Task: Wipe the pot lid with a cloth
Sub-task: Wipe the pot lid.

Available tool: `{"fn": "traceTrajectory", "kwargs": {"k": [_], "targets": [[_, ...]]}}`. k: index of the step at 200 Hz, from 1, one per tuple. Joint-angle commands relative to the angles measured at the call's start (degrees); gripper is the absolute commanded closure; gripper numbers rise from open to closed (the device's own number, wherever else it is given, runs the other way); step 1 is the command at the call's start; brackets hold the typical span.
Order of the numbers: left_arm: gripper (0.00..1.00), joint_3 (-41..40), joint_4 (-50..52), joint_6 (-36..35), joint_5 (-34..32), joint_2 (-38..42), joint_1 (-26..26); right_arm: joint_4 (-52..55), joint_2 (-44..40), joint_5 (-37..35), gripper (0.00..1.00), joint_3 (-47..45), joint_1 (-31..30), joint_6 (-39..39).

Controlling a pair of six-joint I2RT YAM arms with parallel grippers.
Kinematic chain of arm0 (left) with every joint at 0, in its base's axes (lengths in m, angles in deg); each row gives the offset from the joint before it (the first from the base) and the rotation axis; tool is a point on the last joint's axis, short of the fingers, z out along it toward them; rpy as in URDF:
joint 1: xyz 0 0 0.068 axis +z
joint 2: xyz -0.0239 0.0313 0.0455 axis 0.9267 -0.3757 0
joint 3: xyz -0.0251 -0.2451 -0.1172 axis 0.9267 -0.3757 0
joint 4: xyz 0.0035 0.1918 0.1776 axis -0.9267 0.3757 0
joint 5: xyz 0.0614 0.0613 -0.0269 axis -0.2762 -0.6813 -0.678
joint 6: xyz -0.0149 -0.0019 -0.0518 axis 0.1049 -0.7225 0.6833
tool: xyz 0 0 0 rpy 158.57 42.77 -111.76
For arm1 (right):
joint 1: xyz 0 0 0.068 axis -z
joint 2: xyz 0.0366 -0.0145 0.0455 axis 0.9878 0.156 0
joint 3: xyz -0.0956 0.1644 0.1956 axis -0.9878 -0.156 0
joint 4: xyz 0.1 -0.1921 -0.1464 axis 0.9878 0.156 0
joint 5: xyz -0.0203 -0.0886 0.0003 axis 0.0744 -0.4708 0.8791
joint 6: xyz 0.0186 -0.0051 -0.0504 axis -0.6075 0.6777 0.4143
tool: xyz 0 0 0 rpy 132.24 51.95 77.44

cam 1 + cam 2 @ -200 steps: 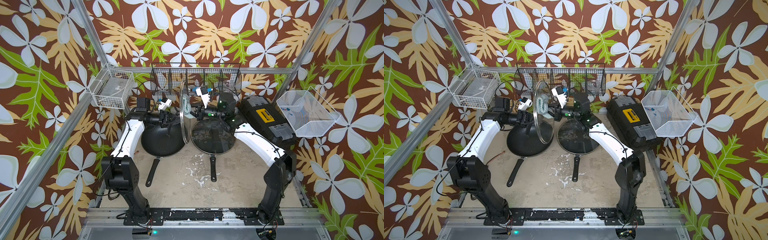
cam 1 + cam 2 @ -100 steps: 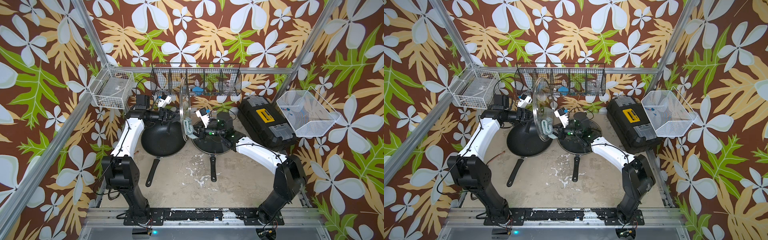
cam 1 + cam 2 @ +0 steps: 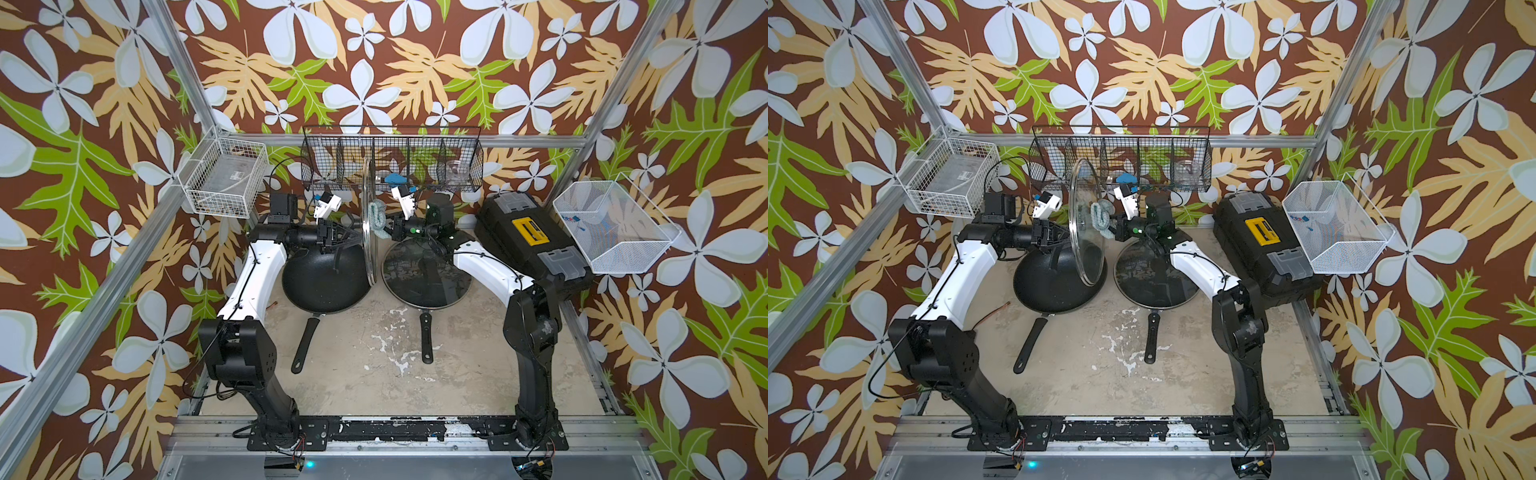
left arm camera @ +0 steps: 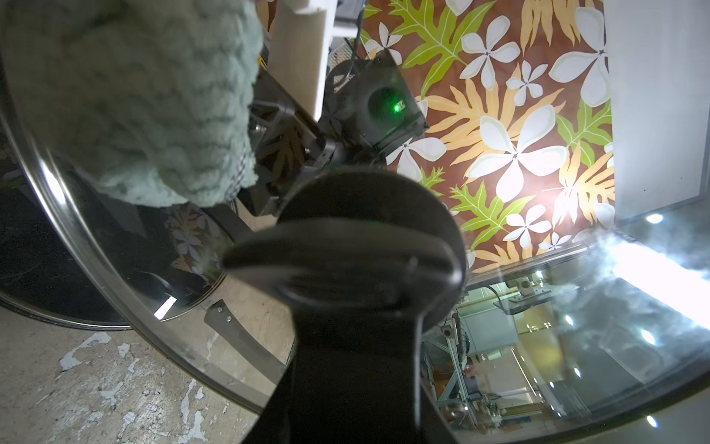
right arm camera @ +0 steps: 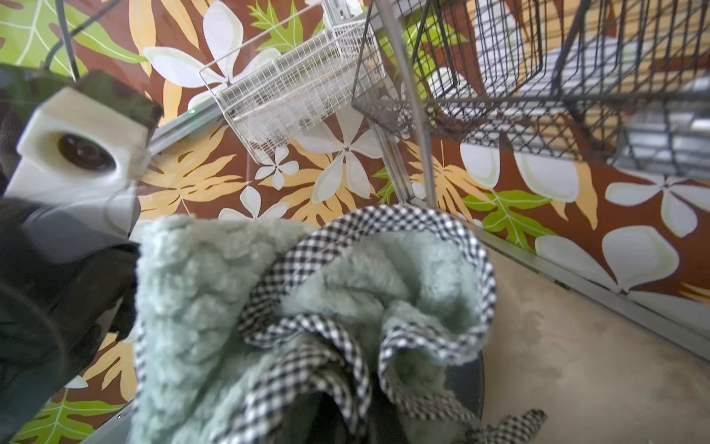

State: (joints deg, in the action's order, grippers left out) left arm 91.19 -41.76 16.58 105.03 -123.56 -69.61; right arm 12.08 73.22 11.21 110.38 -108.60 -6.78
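**A:** ok so where's the pot lid (image 3: 1086, 249) right now?

**B:** It's up on edge between the two arms, with its low rim right by the edge of the black wok (image 3: 324, 282). Can't tell if they touch. The left gripper (image 3: 348, 241) is clamped tight on the lid's black knob. In the left wrist view the knob sits right against a finger.

**A:** and the cloth (image 3: 377, 216)?

**B:** It's bunched up in the right gripper (image 3: 389, 229), fingers closed on it. The fluffy teal side is pressed flat on the glass, on the face opposite the knob, somewhere between knob and rim. The checked trim hangs loose on the gripper's side.

**A:** anything else down there?

**B:** There's a second pan (image 3: 426, 286) just beside the wok, with glass lying flat over it, and a black toolbox (image 3: 528, 237) further right.
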Motion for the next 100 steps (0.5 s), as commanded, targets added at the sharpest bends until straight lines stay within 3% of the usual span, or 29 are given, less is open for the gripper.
{"fn": "traceTrajectory", "kwargs": {"k": [1,30,100], "targets": [[1.00,0.16,-2.98,-0.90,8.71,0.96,-0.13,3.50,3.06,-0.51,1.00,5.46,0.50,0.77],[1.00,1.14,-3.23,-0.58,8.54,0.33,-0.17,3.39,3.58,1.09,1.00,6.37,0.37,0.16],[1.00,3.48,-4.31,0.68,8.54,-0.88,-0.17,-2.49,-9.35,2.23,1.00,-16.36,-2.33,0.94]]}}
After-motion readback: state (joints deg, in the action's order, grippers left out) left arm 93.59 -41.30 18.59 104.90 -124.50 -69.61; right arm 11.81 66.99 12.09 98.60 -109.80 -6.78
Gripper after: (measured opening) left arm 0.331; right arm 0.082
